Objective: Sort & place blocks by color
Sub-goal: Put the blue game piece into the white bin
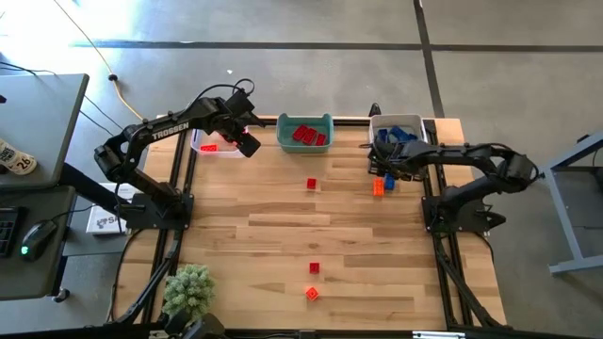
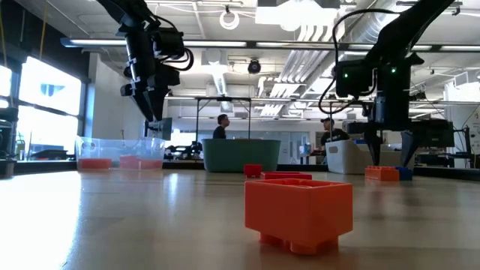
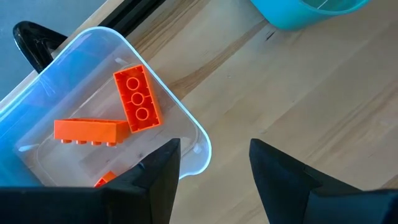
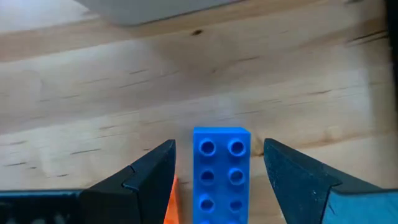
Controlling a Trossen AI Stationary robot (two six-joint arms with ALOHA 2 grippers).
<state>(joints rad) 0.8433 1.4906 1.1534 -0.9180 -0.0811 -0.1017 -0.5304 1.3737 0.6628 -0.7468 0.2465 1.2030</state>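
Blue block (image 4: 221,174) flat, studs up, lengthwise between open right pincer (image 4: 217,180) fingers

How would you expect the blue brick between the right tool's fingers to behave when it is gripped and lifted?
The blue brick looks like rigid moulded plastic, so it probably won't flex. Its flat sides should suit the open right tool straddling it, though smooth plastic may slip. Lying flat and low on the table, it seems unlikely to roll or tip.

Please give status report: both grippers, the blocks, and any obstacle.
Left gripper open, empty, over the clear bin corner. Right gripper open, fingers either side of blue block on table. Orange block close beside it.
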